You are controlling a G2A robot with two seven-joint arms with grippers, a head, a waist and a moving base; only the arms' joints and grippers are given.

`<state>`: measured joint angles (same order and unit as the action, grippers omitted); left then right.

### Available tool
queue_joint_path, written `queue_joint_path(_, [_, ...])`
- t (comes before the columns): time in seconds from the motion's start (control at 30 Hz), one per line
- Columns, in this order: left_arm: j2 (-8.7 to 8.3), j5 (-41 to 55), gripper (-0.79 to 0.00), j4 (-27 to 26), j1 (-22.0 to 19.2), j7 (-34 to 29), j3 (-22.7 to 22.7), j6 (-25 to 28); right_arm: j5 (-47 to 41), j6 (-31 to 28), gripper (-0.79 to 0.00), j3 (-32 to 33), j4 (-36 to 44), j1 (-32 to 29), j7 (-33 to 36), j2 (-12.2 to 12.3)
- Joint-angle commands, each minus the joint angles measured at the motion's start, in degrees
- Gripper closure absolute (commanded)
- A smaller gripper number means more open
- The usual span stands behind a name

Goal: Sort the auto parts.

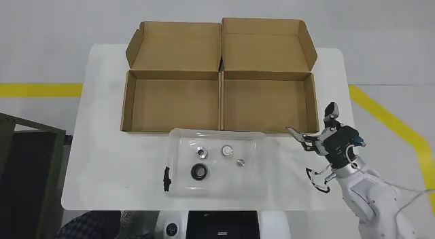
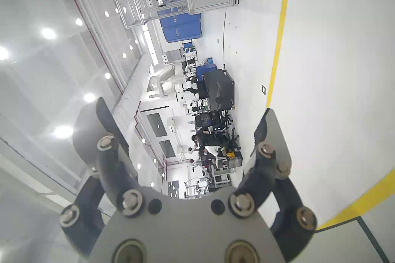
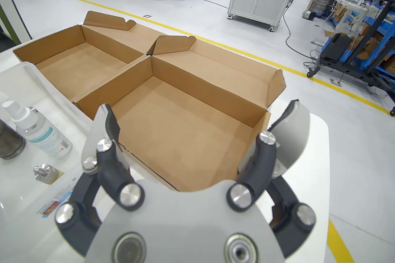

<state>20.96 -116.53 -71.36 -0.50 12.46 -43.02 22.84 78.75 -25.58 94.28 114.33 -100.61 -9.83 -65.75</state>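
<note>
Bottle (image 3: 34,128) with illegible printed label (image 3: 54,139)

Clear tray (image 1: 224,186) just beside cardboard boxes (image 1: 173,103)

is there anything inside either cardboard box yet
No, the left cardboard box and the right cardboard box both show bare floors in the top view.

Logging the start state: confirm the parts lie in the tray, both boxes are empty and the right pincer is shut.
Not shut: the right wrist view shows the right pincer open. The parts lie in the tray; both boxes are empty.
</note>
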Motion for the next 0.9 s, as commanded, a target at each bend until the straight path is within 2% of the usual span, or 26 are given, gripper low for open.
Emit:
queue_joint_path(0.0, [0.00, 0.00, -0.785, 0.00, 0.00, 0.00, 0.00, 0.00, 2.09, -0.86, -0.785, -0.44, 1.87, 0.04, 2.80, 0.14])
queue_joint_path(0.33, [0.00, 0.00, -0.785, 0.00, 0.00, 0.00, 0.00, 0.00, 2.17, -12.22, -0.785, -6.29, 6.34, 3.13, 14.65, 0.75])
queue_joint_path(0.87, [0.00, 0.00, -0.785, 0.00, 0.00, 0.00, 0.00, 0.00, 3.26, -19.74, -0.785, -22.12, 3.60, 12.13, 27.49, 0.52])
